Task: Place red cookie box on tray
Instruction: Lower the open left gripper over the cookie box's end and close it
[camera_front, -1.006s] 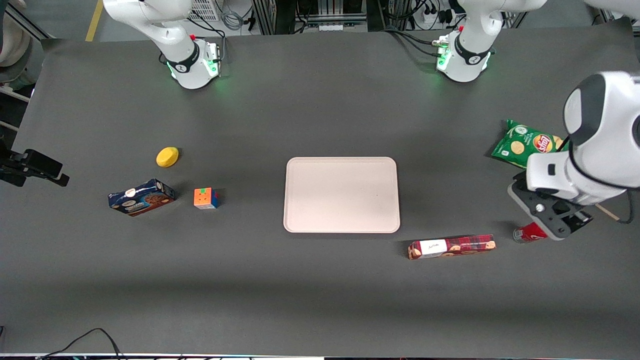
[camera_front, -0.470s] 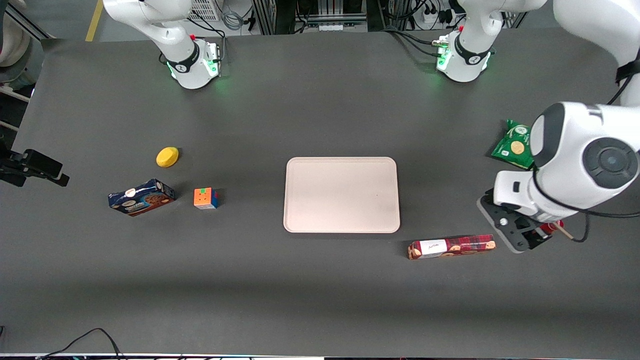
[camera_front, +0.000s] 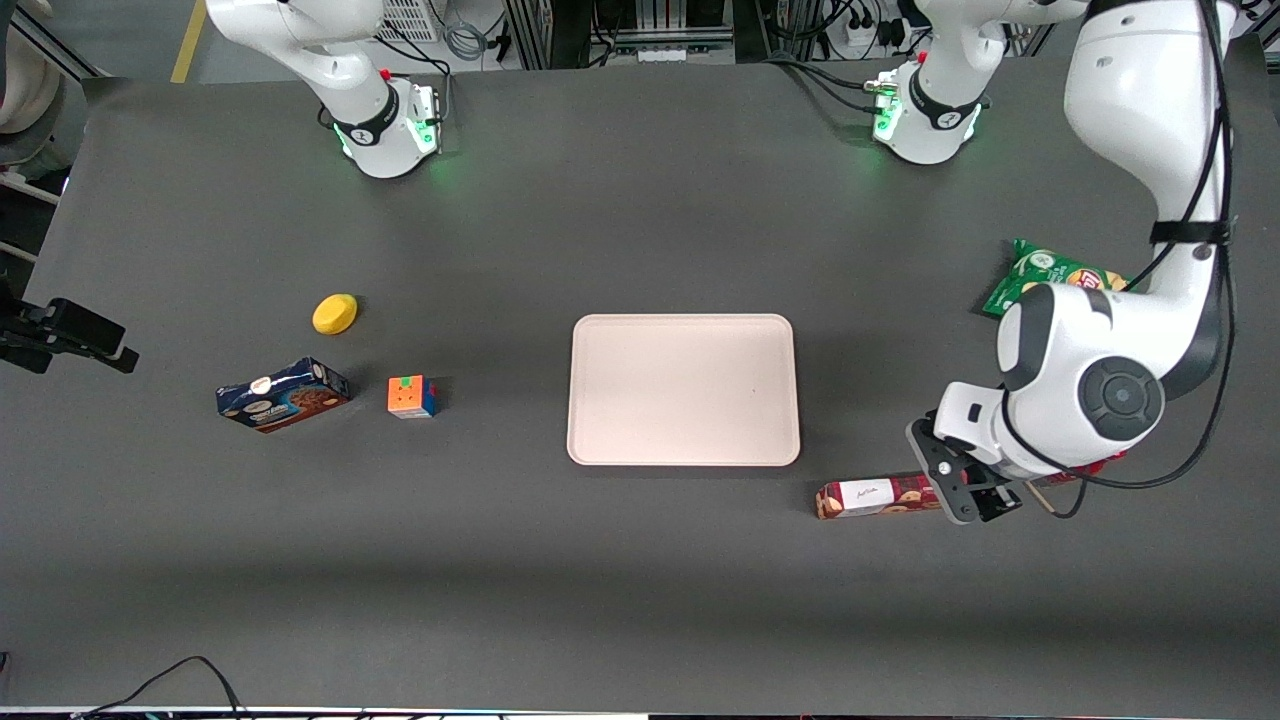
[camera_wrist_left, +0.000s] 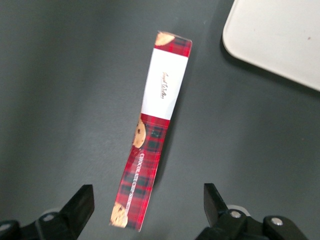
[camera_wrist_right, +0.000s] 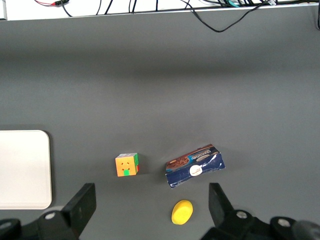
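The red cookie box (camera_wrist_left: 153, 133) lies flat on the dark desk (camera_front: 640, 580), just off one corner of the tray (camera_front: 684, 390) and nearer the front camera than it, not touching it. Its white label panel carries a thin cursive name that is too faint to read; lower on the plaid a line of white print seems to begin "CHOCOLATE", and cookie pictures mark both ends. The gripper (camera_wrist_left: 149, 210) hangs above the box's end away from the tray, its two fingers (camera_wrist_left: 80, 205) spread wide apart, one on each side of the carton, holding nothing. In the front view the arm covers that end of the box. Farther from the front camera than the tray, toward the working arm's end of the desk, a green Lay's chip bag (camera_front: 1045, 275) shows partly under the arm. Toward the parked arm's end sit a colour cube (camera_front: 411, 396), a dark blue cookie box (camera_front: 283, 394) and a yellow rounded thing (camera_front: 335, 313).
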